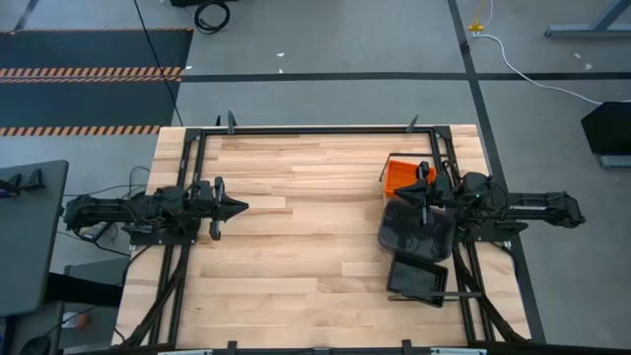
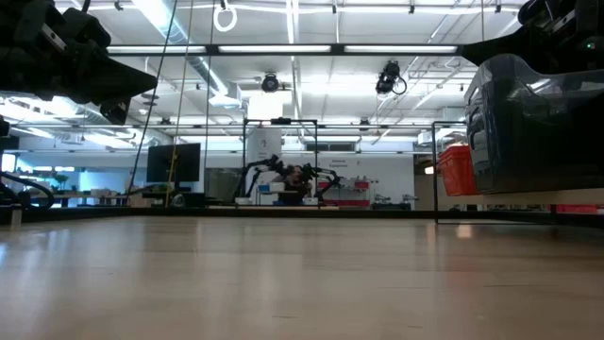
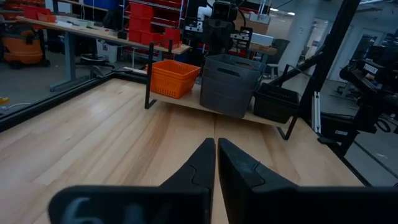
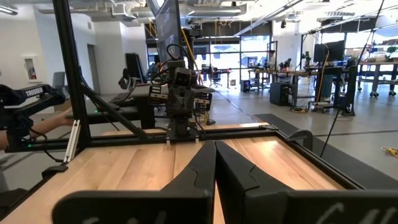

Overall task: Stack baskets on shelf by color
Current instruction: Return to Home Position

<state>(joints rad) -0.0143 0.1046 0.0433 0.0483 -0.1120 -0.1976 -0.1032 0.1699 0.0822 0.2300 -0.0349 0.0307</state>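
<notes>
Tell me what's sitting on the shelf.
Side by side: orange baskets, dark grey baskets in the middle, black baskets. How many nest inside each stack is hidden.

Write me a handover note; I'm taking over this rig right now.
Left gripper: shut, empty, over the table's left side.
Right gripper: shut, empty, above the shelf on the right.
Baskets: orange stack, dark grey stack and black stack in a row on the shelf; count per stack unclear.
Done: colour stacking looks complete.
Left: likely just parking the arms.
</notes>
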